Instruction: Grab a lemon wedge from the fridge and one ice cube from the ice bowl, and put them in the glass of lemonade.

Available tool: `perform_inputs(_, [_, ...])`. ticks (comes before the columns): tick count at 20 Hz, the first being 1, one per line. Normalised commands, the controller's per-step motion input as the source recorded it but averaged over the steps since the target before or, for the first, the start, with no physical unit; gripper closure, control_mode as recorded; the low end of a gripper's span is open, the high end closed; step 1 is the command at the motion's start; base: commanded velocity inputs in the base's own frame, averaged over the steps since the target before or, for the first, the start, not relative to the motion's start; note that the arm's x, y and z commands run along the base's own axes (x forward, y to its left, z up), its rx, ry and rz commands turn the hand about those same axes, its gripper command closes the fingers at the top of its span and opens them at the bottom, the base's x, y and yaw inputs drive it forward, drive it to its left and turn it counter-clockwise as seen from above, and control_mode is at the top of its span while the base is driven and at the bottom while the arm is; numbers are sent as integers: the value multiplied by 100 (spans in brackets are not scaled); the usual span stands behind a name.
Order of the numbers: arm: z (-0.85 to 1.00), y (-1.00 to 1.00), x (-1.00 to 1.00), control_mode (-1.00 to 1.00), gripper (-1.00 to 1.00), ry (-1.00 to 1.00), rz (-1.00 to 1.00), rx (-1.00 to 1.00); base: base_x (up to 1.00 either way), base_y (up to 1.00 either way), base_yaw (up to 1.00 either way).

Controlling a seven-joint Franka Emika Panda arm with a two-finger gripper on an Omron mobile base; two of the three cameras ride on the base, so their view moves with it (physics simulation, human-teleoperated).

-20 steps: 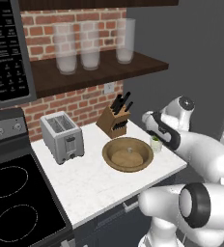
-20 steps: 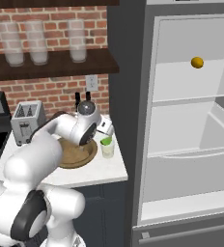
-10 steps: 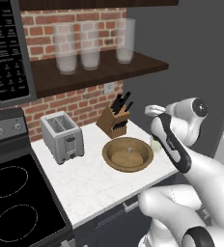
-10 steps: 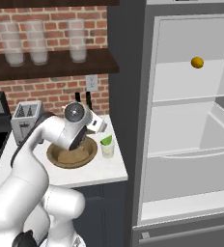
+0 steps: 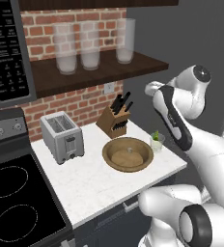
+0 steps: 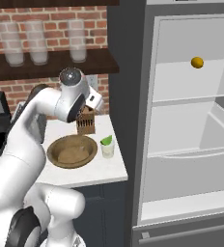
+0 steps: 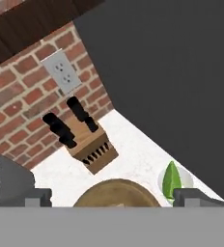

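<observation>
The glass of lemonade [image 5: 157,143] [image 6: 107,148] [image 7: 175,183] stands on the white counter next to the fridge's dark side [image 7: 181,72]. A green lemon wedge [image 5: 155,135] [image 6: 106,140] [image 7: 171,179] sticks up out of it. To its left sits the wooden ice bowl [image 5: 128,154] [image 6: 72,151], holding a tiny pale speck; I cannot tell if that is an ice cube. My gripper [image 7: 115,198] is open and empty, high over the bowl and glass and facing the knife block. The fridge [image 6: 181,120] stands open.
A knife block [image 5: 117,119] [image 7: 87,144] stands against the brick wall, and a toaster [image 5: 61,136] is left of it. A shelf with tall frosted glasses [image 5: 91,46] hangs above. A round yellow fruit [image 6: 197,62] lies on the upper fridge shelf. The stove [image 5: 12,207] is at far left.
My hand has risen from just above the glass and bowl to well above the counter. The glass, wedge and bowl have not moved.
</observation>
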Motion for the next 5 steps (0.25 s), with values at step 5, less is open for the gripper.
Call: perform_inputs(5, [15, 0, -35, -100, -100, 21, -6, 0, 0, 0, 0])
